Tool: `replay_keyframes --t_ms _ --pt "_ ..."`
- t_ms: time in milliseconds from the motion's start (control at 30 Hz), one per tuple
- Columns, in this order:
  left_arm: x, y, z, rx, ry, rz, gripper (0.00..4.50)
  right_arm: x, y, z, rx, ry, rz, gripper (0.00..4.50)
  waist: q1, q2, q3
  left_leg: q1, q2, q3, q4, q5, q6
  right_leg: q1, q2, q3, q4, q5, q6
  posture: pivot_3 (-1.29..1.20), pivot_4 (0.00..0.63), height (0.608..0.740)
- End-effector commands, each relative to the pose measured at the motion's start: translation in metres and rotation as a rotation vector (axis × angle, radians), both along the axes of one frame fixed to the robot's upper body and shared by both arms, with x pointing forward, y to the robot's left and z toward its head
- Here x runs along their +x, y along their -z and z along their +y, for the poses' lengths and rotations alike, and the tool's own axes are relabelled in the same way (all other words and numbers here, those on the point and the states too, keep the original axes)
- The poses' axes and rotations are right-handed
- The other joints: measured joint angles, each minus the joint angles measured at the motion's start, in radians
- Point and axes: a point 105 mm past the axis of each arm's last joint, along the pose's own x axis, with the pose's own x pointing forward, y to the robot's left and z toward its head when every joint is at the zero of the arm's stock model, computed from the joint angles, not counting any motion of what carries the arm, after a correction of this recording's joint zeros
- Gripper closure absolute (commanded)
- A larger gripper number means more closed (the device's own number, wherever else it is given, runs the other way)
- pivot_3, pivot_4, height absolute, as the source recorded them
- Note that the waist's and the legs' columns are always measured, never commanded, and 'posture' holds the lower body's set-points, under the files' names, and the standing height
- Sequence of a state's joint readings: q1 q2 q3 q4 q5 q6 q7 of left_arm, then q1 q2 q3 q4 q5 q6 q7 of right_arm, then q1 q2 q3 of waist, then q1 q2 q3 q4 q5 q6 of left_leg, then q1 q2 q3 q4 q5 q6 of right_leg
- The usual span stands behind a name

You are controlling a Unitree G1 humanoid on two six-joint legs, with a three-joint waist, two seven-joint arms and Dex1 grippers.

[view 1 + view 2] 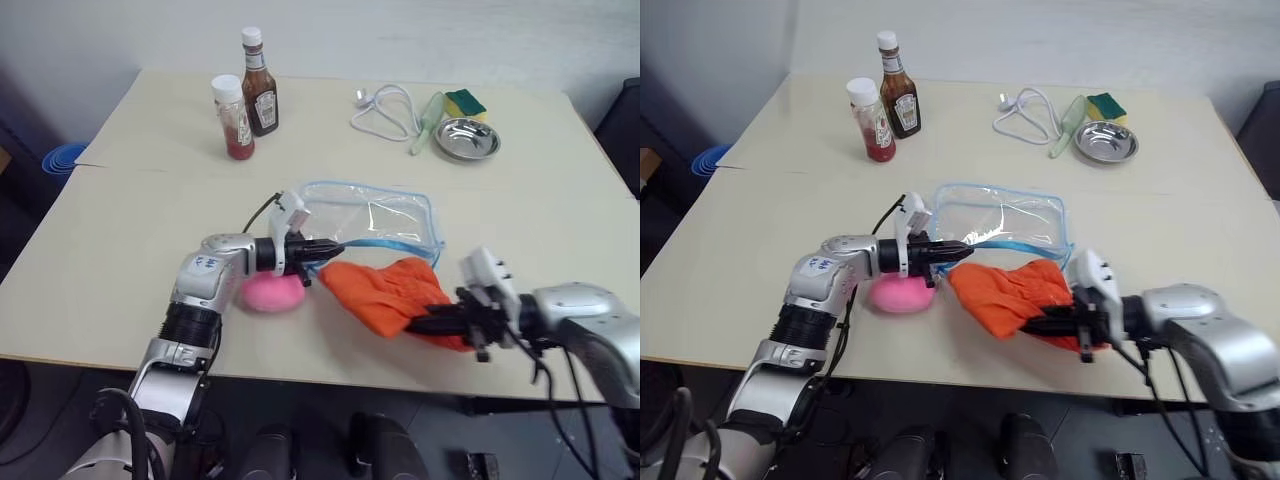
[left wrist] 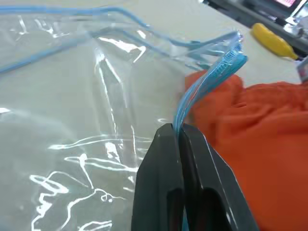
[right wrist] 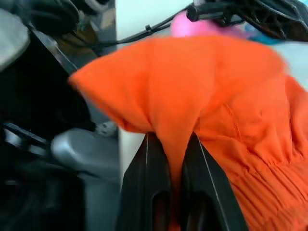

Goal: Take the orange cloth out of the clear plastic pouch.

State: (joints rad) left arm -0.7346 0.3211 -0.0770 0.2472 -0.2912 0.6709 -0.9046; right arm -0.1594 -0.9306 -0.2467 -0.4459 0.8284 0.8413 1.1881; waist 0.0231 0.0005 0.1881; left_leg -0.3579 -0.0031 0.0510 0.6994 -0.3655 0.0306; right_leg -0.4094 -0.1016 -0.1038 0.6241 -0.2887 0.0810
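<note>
The clear plastic pouch [image 1: 375, 215] lies flat in the middle of the table, its light blue zipper trim [image 2: 211, 79] lifted at the near edge. My left gripper [image 1: 335, 246] is shut on that trim, above the pink pom-pom [image 1: 270, 292]. The wrinkled orange cloth [image 1: 380, 290] is held up off the table in front of the pouch, touching the trim. I cannot tell whether any of it is still inside. My right gripper [image 1: 412, 323] is shut on a fold at the cloth's near right side, and in the right wrist view the fabric [image 3: 192, 82] bulges up from between the fingers.
Two sauce bottles [image 1: 245, 100] stand at the back left. At the back right lie a white cable [image 1: 385, 110], a green brush [image 1: 428, 120], a yellow-green sponge [image 1: 466, 102] and a round steel bowl [image 1: 468, 138]. The table's near edge [image 1: 300, 372] runs just below the cloth.
</note>
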Motion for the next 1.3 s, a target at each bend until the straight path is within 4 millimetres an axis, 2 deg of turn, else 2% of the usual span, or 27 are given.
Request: replay_keyframes --t_ms 33,67,133,167,233,333,467,600,633,733,767,800,833,867,900,933,967,1000,1033,1100,1133,1167,1200,1300 --pt "-0.007 -0.008 0.005 -0.008 0.026 -0.038 4.5 -0.004 -0.038 -0.024 0.038 0.099 -0.07 4.47 0.0 0.0 0.0 0.0 0.0 0.0 0.0 0.0 0.0 0.0 0.0 0.0 0.0 0.0 0.0 0.0 0.15 0.74" --pt "-0.01 -0.007 0.006 -0.002 0.047 -0.046 4.5 0.0 -0.046 -0.033 0.038 0.153 -0.099 4.47 0.0 0.0 0.0 0.0 0.0 0.0 0.0 0.0 0.0 0.0 0.0 0.0 0.0 0.0 0.0 0.0 0.15 0.74" --pt "-0.014 -0.005 0.009 0.009 0.071 -0.049 4.5 0.018 -0.076 -0.075 0.001 0.358 -0.25 4.47 0.001 0.0 0.0 0.001 0.0 0.0 0.0 0.0 0.0 0.0 0.0 0.0 0.0 0.0 0.0 0.0 0.15 0.74" --pt "-0.015 -0.005 0.011 0.011 0.076 -0.049 4.5 0.022 -0.085 -0.088 -0.013 0.422 -0.297 4.47 0.002 0.0 0.0 0.001 0.0 0.001 0.0 0.0 0.0 0.0 0.0 0.0 0.0 0.0 0.0 0.0 0.15 0.74" --pt "-0.015 -0.004 0.012 0.021 0.086 -0.053 4.5 0.03 -0.094 -0.113 -0.103 0.507 -0.388 4.47 0.002 0.0 0.0 0.0 -0.001 0.001 0.0 0.0 0.0 0.0 -0.001 0.001 0.0 0.0 0.0 0.0 0.15 0.74" --pt "-0.014 -0.001 0.012 0.038 0.101 -0.058 4.5 0.038 -0.097 -0.137 -0.216 0.552 -0.509 4.47 0.002 0.0 0.0 0.0 0.0 0.001 -0.001 0.0 0.0 0.0 0.0 0.0 -0.002 0.0 0.0 0.0 0.15 0.74" --pt "-0.014 0.001 0.011 0.063 0.117 -0.078 4.5 0.046 -0.068 -0.15 -0.44 0.449 -0.659 4.47 0.001 0.0 0.0 0.0 -0.001 0.003 -0.001 0.0 0.0 0.0 0.001 0.001 -0.001 0.0 0.0 0.0 0.15 0.74" --pt "-0.016 0.004 0.012 0.063 0.124 -0.083 4.5 0.054 -0.026 -0.158 -0.531 0.407 -0.767 4.47 0.0 0.0 0.0 0.001 0.0 0.004 -0.001 0.0 0.0 0.0 0.002 0.001 -0.001 0.0 0.0 0.0 0.15 0.74" --pt "-0.018 0.005 0.012 0.063 0.129 -0.082 4.5 0.05 -0.005 -0.157 -0.554 0.358 -0.734 4.47 0.0 0.0 0.0 0.001 0.0 0.005 -0.001 0.0 0.0 0.0 0.003 0.001 0.0 0.0 0.0 0.0 0.15 0.74" --pt "-0.024 0.008 0.013 0.07 0.155 -0.079 4.5 0.039 0.032 -0.151 -0.507 0.316 -0.597 4.47 0.0 0.001 0.0 0.002 0.001 0.005 -0.001 0.0 0.0 0.0 0.002 0.001 0.0 0.0 0.0 0.0 0.15 0.74" --pt "-0.026 0.009 0.014 0.073 0.168 -0.075 4.5 0.036 0.039 -0.149 -0.491 0.314 -0.554 3.89 0.0 0.001 0.0 0.002 0.001 0.005 -0.001 0.0 -0.001 0.0 0.003 0.001 0.0 0.0 0.0 0.0 0.15 0.74" --pt "-0.03 0.01 0.015 0.098 0.188 -0.103 4.13 0.033 0.047 -0.149 -0.482 0.317 -0.538 3.48 0.0 0.001 0.0 0.002 0.001 0.005 -0.001 0.0 -0.001 0.0 0.002 0.001 0.0 0.0 0.0 0.0 0.15 0.74" --pt "-0.032 0.012 0.017 0.122 0.192 -0.119 4.04 0.027 0.056 -0.151 -0.483 0.311 -0.498 3.33 0.0 0.002 0.0 0.002 0.001 0.005 -0.001 0.0 -0.001 0.0 0.002 0.001 0.0 0.0 0.0 0.0 0.15 0.74" --pt "-0.035 0.01 0.019 0.127 0.205 -0.145 3.83 0.022 0.06 -0.151 -0.475 0.307 -0.494 2.91 -0.001 0.002 0.0 0.002 0.0 0.005 0.0 0.0 -0.001 0.0 0.002 0.002 0.0 0.0 0.0 0.0 0.15 0.74" --pt "-0.036 0.005 0.021 0.108 0.203 -0.16 3.62 0.019 0.059 -0.153 -0.443 0.332 -0.488 2.69 -0.001 0.002 0.0 0.004 0.001 0.005 -0.001 0.0 -0.001 0.001 0.002 0.003 0.0 0.0 0.0 0.0 0.15 0.74" --pt "-0.038 -0.001 0.023 0.086 0.204 -0.181 3.2 0.017 0.051 -0.151 -0.407 0.334 -0.525 2.24 -0.001 0.002 0.0 0.004 0.001 0.005 -0.001 0.0 -0.001 0.002 0.002 0.003 0.0 0.0 0.0 0.0 0.15 0.74" --pt "-0.04 -0.007 0.025 0.066 0.213 -0.208 3.06 0.017 0.042 -0.151 -0.387 0.34 -0.573 2.07 -0.002 0.002 0.001 0.004 0.001 0.005 -0.001 0.0 -0.001 0.002 0.002 0.003 0.0 0.0 0.0 0.0 0.15 0.74" --pt "-0.042 -0.01 0.026 0.056 0.217 -0.225 2.74 0.017 0.036 -0.151 -0.375 0.343 -0.604 1.68 -0.004 0.002 0.001 0.004 0.001 0.005 -0.001 0.0 -0.001 0.002 0.002 0.003 -0.001 0.0 0.0 0.0 0.15 0.74" --pt "-0.046 -0.021 0.034 0.017 0.211 -0.263 2.48 0.017 0.026 -0.15 -0.353 0.352 -0.601 1.45 -0.006 0.003 0.001 0.004 0.001 0.005 -0.001 0.0 -0.001 0.002 0.002 0.004 -0.001 0.0 0.0 0.0 0.15 0.74" --pt "-0.058 -0.037 0.054 -0.027 0.205 -0.287 1.9 0.007 0.021 -0.137 -0.319 0.289 -0.529 0.74 -0.008 0.003 0.001 0.004 0.002 0.005 -0.001 0.0 -0.001 0.001 0.002 0.004 -0.002 0.0 0.0 0.0 0.15 0.74" --pt "-0.065 -0.04 0.065 -0.022 0.206 -0.292 1.89 0.0 0.023 -0.127 -0.304 0.236 -0.499 0.56 -0.01 0.004 0.001 0.005 0.002 0.005 -0.001 0.0 -0.002 0.001 0.002 0.004 -0.002 0.0 0.0 0.0 0.15 0.74" --pt "-0.072 -0.04 0.072 -0.01 0.205 -0.293 1.89 -0.006 0.025 -0.117 -0.284 0.199 -0.468 0.18 -0.012 0.004 0.001 0.005 0.004 0.004 -0.001 -0.001 -0.003 0.001 0.003 0.004 -0.001 -0.001 -0.001 0.0 0.15 0.74" --pt "-0.079 -0.033 0.087 0.034 0.183 -0.294 1.89 -0.01 0.028 -0.104 -0.238 0.167 -0.444 0.04 -0.015 0.004 0.001 0.005 0.005 0.004 -0.002 -0.001 -0.004 0.001 0.004 0.003 -0.001 -0.001 -0.002 0.0 0.15 0.74" --pt "-0.106 0.002 0.126 0.22 0.132 -0.332 1.89 -0.018 0.041 -0.064 -0.11 0.101 -0.408 0.04 -0.028 0.005 0.0 0.007 0.008 0.003 -0.003 -0.003 -0.007 0.003 0.006 0.002 -0.001 -0.003 -0.005 0.0 0.15 0.74"
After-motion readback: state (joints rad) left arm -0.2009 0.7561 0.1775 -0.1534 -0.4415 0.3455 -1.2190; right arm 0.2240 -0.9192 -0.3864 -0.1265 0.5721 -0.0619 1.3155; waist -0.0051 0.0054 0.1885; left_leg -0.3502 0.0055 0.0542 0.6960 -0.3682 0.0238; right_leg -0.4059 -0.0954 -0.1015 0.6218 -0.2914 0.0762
